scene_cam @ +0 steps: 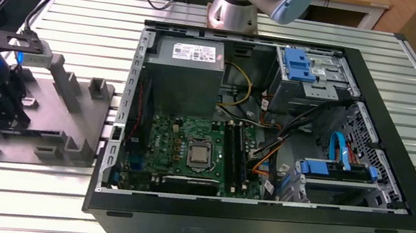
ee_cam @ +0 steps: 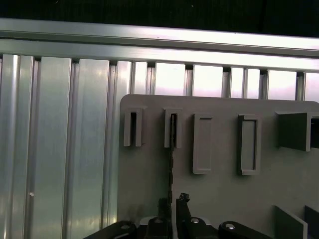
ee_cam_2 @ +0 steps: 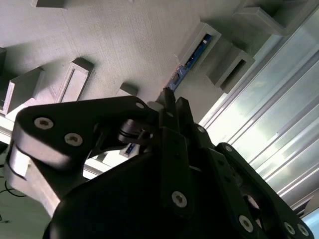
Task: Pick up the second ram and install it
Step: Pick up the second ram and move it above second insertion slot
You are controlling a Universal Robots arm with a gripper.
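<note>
You have one open computer case [scene_cam: 258, 227] on the bench [scene_cam: 17, 200], holding one green motherboard [scene_cam: 175, 142], one silver processor socket [scene_cam: 200, 155], one grey power-supply box [scene_cam: 184, 79] and two blue drive caddies [scene_cam: 298, 65] [scene_cam: 323, 168]. Beside it you have one grey fixture plate [scene_cam: 82, 114]. At that plate, in the first wrist view, count two narrow slotted posts [ee_cam: 133, 128] [ee_cam: 173, 127], two wider frames [ee_cam: 202, 144] [ee_cam: 249, 144], one ram [ee_cam: 171, 157] and one pincer [ee_cam: 172, 201]

Even, diffuse light is falling on the ribbed metal bench [scene_cam: 17, 200] in the exterior view, while the inside of the open computer case [scene_cam: 403, 205] is lying in softer shade. In both wrist views the bench slats are glaring near white, and the black claw [ee_cam_2: 169, 99] is reading as an unlit mass against the pale fixture plate [ee_cam_2: 114, 45].
</note>
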